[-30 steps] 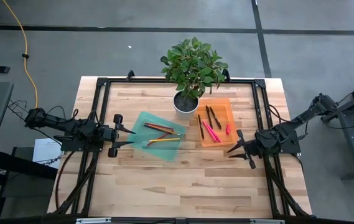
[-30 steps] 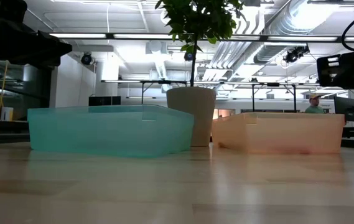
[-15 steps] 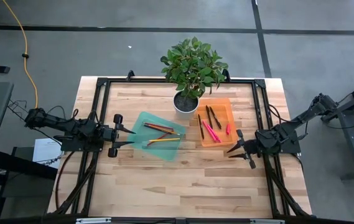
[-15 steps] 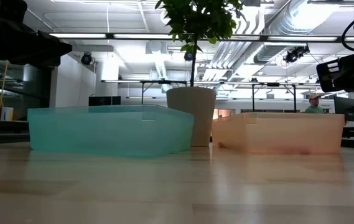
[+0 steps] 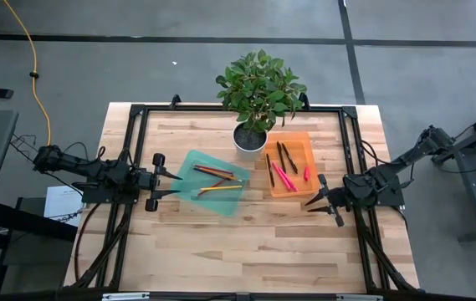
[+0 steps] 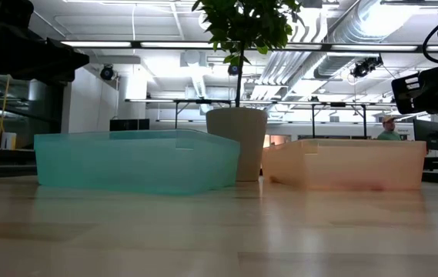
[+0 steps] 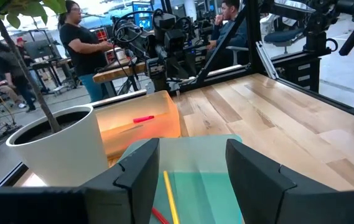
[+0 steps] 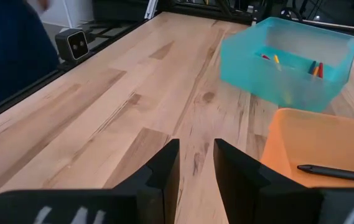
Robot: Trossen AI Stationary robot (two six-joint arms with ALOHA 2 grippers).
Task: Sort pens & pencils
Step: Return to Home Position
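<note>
The pencils [image 5: 217, 181], red, reddish brown and yellow sticks, lie in the teal tray [image 5: 186, 197]; one yellow pencil [image 7: 170, 199] shows in the left wrist view. The pens [image 5: 284, 167], black and bright pink, lie in the orange tray [image 5: 301, 138]; one black pen [image 8: 332, 172] shows in the right wrist view. My left gripper [image 5: 171, 185] is open at the teal tray's left side, above the table. My right gripper [image 5: 314, 199] is open just near of the orange tray's right corner. Neither holds anything.
A potted plant in a white pot [image 5: 250, 138] stands between the trays at the far side. A black frame [image 5: 238, 110] runs around the table's far, left and right edges. Bare wood [image 5: 246, 247] spreads across the near half. People stand beyond the table.
</note>
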